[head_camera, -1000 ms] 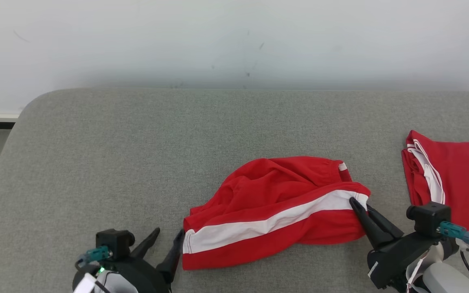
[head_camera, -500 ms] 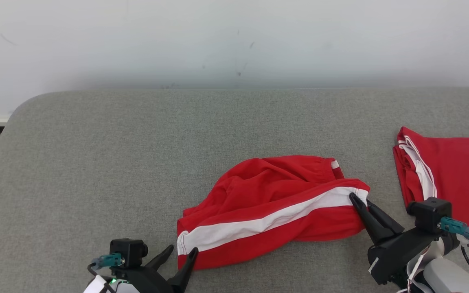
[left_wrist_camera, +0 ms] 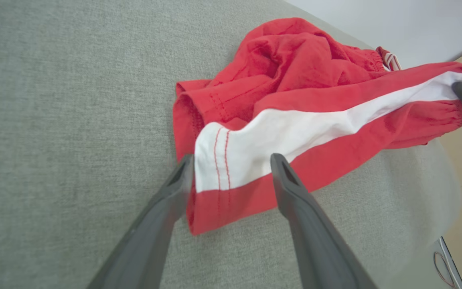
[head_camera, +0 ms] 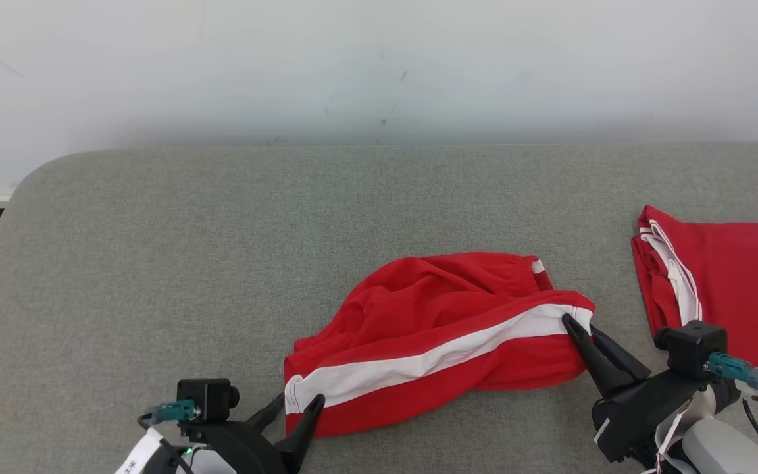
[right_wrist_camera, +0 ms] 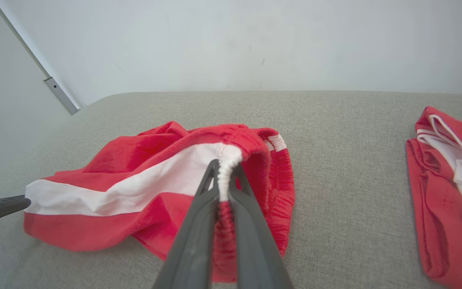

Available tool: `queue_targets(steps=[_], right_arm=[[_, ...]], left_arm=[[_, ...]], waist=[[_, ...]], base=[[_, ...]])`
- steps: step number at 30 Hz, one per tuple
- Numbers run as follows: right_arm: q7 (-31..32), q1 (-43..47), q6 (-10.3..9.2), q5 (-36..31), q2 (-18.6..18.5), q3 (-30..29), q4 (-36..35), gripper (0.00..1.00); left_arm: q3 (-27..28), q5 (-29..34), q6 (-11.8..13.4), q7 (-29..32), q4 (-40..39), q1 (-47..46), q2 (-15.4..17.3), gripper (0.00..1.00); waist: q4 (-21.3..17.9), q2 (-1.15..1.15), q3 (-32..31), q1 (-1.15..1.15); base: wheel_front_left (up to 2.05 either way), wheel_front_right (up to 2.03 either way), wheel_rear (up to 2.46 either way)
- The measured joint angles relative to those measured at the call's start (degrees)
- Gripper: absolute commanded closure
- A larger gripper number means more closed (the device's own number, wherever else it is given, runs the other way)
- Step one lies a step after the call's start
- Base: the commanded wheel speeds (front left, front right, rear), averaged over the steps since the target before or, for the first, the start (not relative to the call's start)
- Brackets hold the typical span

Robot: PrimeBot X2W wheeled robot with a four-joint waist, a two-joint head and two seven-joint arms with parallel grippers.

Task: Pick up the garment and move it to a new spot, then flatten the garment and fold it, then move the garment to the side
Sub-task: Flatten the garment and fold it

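- Garment [head_camera: 438, 329]: red cloth shorts w/ broad white side stripe, gathered elastic waistband, stitched hem. Lies on grey woven upholstered surface [head_camera: 221, 263], close to near edge, right of centre. Not flat: upper part rumpled in folds; stripe runs diagonally from lower-left hem up to right-hand waistband.
- Right gripper [head_camera: 580, 326]: two long dark fingers pinched tight on waistband at white stripe's end; cloth bunched betw. fingers, per right wrist view [right_wrist_camera: 225, 164].
- Left gripper [head_camera: 299, 399]: jaws spread wide, fingers straddling hem corner at stripe's lower-left end; nothing gripped. Left wrist view [left_wrist_camera: 233, 160]: one finger just outside hem edge, other over the cloth; contact can't be told.
- Second red garment [head_camera: 734, 296]: red w/ white trim, folded, at right edge of surface, apart from shorts.
- White wall [head_camera: 353, 66]: behind far edge, faint scuffs.
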Motion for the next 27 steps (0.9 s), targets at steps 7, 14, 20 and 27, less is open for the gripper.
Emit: queue_targets(steps=[7, 14, 20, 27], right_arm=[[-0.2, 0.0, 0.00, 0.0, 0.0, 0.1, 0.1, 1.00], [-0.2, 0.0, 0.00, 0.3, -0.1, 0.0, 0.1, 1.00], [0.0, -1.0, -0.01, 0.4, 0.0, 0.1, 0.1, 1.00], [5.0, -6.3, -0.01, 2.6, 3.0, 1.2, 2.9, 1.00]], left_arm=[[0.3, -0.5, -0.3, 0.5, 0.0, -0.2, -0.3, 1.00], [1.6, -0.3, -0.1, 0.0, -0.3, -1.0, 1.4, 1.00], [2.1, -0.5, -0.1, -0.2, -2.9, -1.0, 2.3, 1.00], [4.6, -3.7, -2.5, 0.4, -4.8, -3.1, 2.8, 1.00]], waist=[[-0.3, 0.00, -0.1, 0.00], [-0.2, 0.00, 0.0, 0.00], [-0.1, 0.01, 0.5, 0.00], [-0.7, 0.01, 2.6, 0.01]], base=[[0.00, 0.00, 0.00], [0.00, 0.00, 0.00], [0.00, 0.00, 0.00], [0.00, 0.00, 0.00]])
